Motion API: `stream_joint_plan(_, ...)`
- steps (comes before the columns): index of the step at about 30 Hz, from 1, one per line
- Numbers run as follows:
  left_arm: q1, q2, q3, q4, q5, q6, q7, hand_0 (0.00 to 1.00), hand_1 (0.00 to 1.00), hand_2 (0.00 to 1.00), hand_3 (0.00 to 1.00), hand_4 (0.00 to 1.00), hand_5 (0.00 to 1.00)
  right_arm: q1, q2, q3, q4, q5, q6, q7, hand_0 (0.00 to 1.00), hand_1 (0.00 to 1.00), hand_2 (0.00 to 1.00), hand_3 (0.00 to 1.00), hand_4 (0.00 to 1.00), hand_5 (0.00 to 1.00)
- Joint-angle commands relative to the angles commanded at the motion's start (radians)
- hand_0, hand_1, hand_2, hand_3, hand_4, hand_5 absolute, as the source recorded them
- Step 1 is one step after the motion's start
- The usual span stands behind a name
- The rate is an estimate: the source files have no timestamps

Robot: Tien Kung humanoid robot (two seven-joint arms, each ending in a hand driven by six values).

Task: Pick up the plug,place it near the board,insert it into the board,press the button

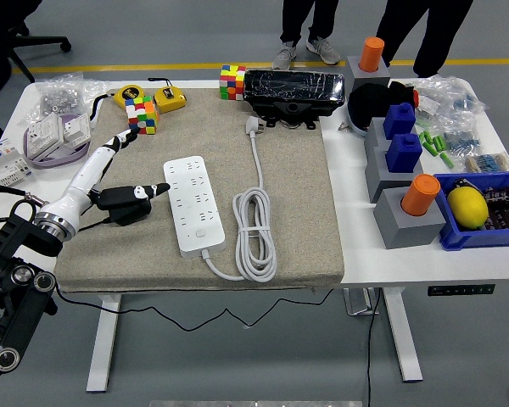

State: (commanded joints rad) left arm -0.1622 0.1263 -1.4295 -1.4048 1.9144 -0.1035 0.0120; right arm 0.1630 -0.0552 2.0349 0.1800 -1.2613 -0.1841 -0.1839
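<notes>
The left hand (110, 174) is open just left of the power strip (193, 204) on the beige mat (305, 220).

Glossy white plastic board (192, 203), seemingly.

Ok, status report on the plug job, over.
Left hand open and empty, just left of power strip. Right hand out of view. Plug not inserted yet. Nothing between hand and strip.
</notes>
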Motion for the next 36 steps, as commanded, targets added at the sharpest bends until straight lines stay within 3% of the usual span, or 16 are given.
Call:
stream_joint_plan(17, -0.027, 0.006, 0.079, 0.012, 0.141, -0.002, 0.046, 0.998, 0.998, 0.998, 0.998, 0.998, 0.269, 0.004, -0.001, -0.003, 0.000, 0.004, 0.001, 0.000, 0.790, 0.695, 0.713, 0.762, 0.998, 0.998)
stream_joint_plan(25, -0.052, 0.009, 0.096, 0.065, 0.175, 0.014, 0.043, 0.998, 0.998, 0.998, 0.998, 0.998, 0.268, 0.005, 0.000, -0.003, 0.000, 0.007, 0.001, 0.001, 0.790, 0.695, 0.713, 0.762, 0.998, 0.998)
stream_joint_plan(36, -0.076, 0.005, 0.072, 0.183, 0.172, 0.030, 0.025, 0.998, 0.998, 0.998, 0.998, 0.998, 0.281, 0.008, -0.001, -0.002, 0.000, 0.009, 0.001, 0.002, 0.790, 0.696, 0.713, 0.762, 0.998, 0.998)
